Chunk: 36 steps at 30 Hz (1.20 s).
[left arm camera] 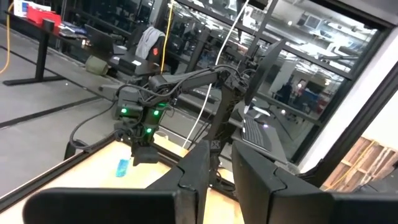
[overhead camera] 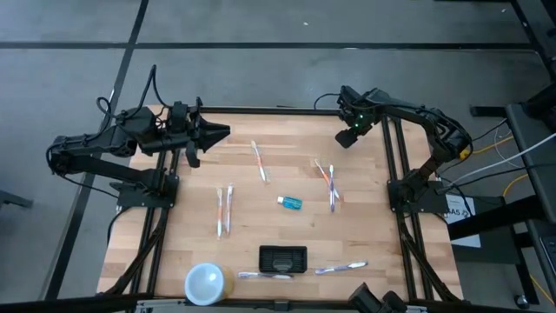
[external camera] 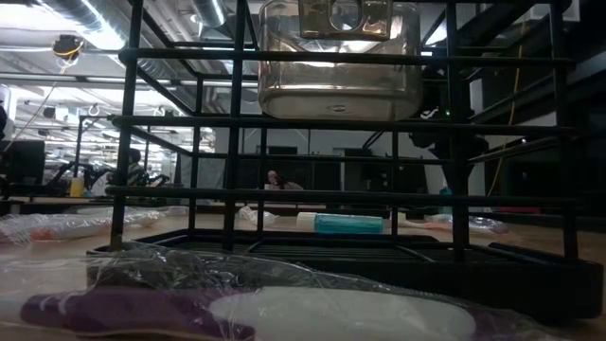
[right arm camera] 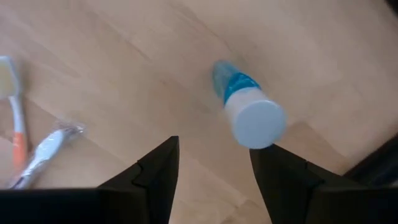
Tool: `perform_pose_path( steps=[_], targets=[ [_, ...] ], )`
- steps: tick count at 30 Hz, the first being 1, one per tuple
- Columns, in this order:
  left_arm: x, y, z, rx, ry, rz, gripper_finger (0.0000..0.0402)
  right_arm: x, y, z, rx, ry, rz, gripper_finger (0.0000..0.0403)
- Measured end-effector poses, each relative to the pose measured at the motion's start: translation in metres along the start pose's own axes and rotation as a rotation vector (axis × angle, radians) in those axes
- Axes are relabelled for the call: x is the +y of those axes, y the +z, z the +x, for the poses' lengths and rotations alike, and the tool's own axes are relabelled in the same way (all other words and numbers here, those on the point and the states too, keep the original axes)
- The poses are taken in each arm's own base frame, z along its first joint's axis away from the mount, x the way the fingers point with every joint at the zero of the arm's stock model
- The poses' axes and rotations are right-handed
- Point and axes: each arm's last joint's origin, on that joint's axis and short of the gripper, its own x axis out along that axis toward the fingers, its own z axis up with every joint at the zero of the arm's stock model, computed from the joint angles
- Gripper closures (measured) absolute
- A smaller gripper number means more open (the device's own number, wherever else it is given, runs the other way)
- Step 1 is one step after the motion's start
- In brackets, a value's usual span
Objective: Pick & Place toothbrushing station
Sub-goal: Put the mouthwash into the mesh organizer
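The toothbrushing station, a small black rectangular holder [overhead camera: 282, 258], stands near the table's near edge. In the low view its black bars [external camera: 331, 256] fill the picture. My left gripper [overhead camera: 224, 132] hovers over the far left of the table, pointing right, open by a narrow gap [left arm camera: 221, 177] and empty. My right gripper [overhead camera: 347, 137] hovers over the far right, open and empty [right arm camera: 214, 168]. A blue-and-white bottle stands on the wood beneath its fingers.
A blue-and-white toothpaste tube [overhead camera: 289, 203] lies mid-table. Toothbrushes lie scattered: one far centre [overhead camera: 259, 161], a pair at left [overhead camera: 224, 211], a pair at right [overhead camera: 328, 183], and wrapped ones beside the holder [overhead camera: 340, 268]. A round white-topped yellow cup [overhead camera: 206, 283] stands at the near left.
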Motion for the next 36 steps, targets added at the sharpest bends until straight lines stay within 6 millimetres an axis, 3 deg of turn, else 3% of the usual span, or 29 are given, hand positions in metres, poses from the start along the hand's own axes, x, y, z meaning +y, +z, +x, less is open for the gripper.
perform_pose_path(
  steps=[11, 21, 36],
  targets=[
    [0.000, 0.001, 0.000, -0.007, -0.001, -0.019, 0.0335, -0.004, 0.001, 0.000, -0.011, -0.047, 0.005, 0.0193],
    [-0.001, 0.001, 0.000, -0.014, -0.005, -0.052, 0.0335, -0.004, 0.017, -0.030, -0.108, -0.044, 0.011, 0.0176],
    [-0.001, 0.002, 0.000, -0.019, -0.008, -0.060, 0.0335, -0.006, 0.013, -0.023, -0.079, -0.066, -0.026, 0.0177]
  ],
)
